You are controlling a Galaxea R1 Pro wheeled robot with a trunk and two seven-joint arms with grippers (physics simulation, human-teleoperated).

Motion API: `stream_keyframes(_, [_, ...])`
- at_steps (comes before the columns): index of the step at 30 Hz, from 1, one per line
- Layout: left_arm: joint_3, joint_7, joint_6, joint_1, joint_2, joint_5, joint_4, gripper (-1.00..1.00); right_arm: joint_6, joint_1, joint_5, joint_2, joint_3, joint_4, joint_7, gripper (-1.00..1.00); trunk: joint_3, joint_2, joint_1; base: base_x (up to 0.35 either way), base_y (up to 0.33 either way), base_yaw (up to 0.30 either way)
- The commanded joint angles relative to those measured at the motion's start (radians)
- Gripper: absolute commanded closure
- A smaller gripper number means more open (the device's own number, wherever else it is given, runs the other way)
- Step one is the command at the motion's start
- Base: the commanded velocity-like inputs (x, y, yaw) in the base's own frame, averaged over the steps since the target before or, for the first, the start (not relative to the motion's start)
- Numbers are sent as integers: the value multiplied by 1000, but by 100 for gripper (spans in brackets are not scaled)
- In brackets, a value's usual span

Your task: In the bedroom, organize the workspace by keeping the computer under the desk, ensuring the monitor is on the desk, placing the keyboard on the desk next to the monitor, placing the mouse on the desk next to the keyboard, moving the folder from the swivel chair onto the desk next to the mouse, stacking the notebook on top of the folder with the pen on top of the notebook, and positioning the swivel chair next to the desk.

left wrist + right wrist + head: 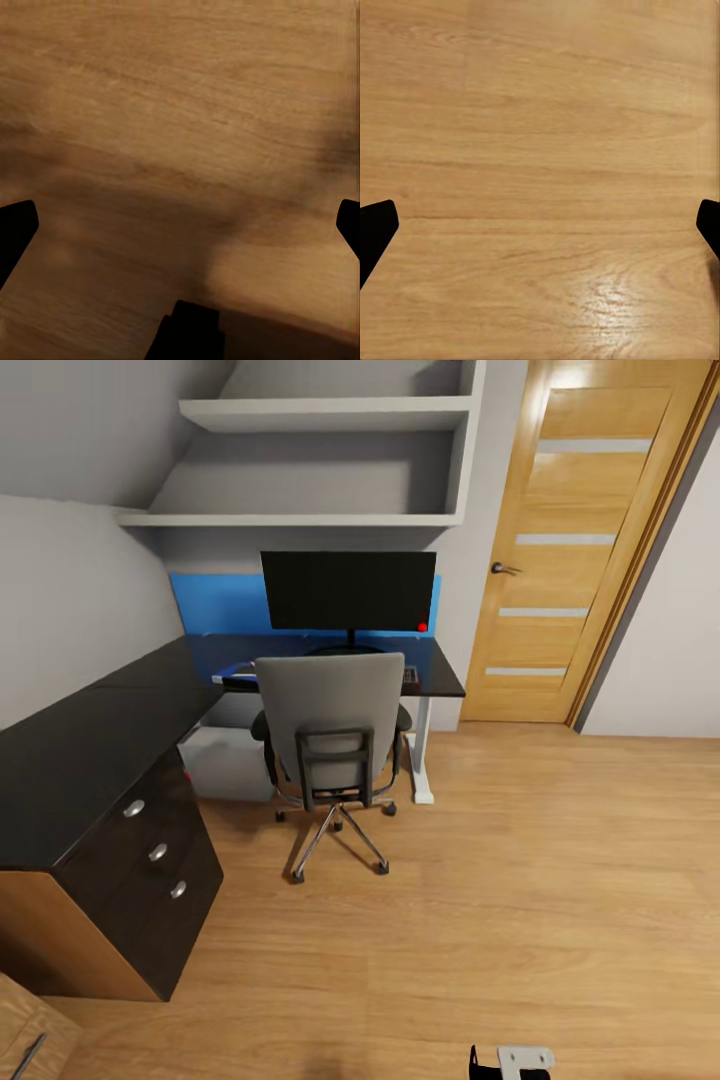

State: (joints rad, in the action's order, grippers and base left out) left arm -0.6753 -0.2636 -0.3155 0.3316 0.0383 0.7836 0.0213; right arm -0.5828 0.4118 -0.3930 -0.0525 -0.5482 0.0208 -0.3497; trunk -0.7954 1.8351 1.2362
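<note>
A black L-shaped desk (80, 760) fills the corner of the attic bedroom. The monitor (348, 591) stands upright on its far wing, in front of a blue wall panel (215, 603). The swivel chair (330, 730) is pushed in at the desk, its grey back facing the room and hiding its seat, so I cannot tell whether the folder lies there. An end of the keyboard (236, 676) shows on the desk just past the chair back. The pale computer (225, 762) sits under the desk.

Both arms hang low over the wood floor (520, 860), well apart from the furniture. The left gripper (180, 225) has its fingers spread wide with nothing between them; the right gripper (540, 225) is the same.

The likely risk: rolling in, the base could bump the chair's castors and push it into the desk, shaking the monitor. Reaching blind over the chair back could also knock whatever lies on the seat to the floor.
</note>
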Motion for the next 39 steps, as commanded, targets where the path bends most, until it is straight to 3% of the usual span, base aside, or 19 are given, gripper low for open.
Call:
stream_keyframes(1, [-9,-5,-2,0,0,5,0,-100,-3,1,-6,0,-8,2,-3,-100,2,-7,-4,0,0,0])
stream_keyframes(8, [-8,-6,-3,-26,0,5,0,-100,-3,1,-6,0,-9,2,-3,-100,24,-56,-31,0,0,0])
stream_keyframes(33, [-10,-3,12,-28,-4,3,0,-100,-3,1,-6,0,-9,2,-3,-100,103,-231,-127,0,0,0])
stream_keyframes(39, [-10,-3,11,-28,-25,3,0,-100,-3,1,-6,0,-9,2,-3,-100,121,-273,-150,0,0,0])
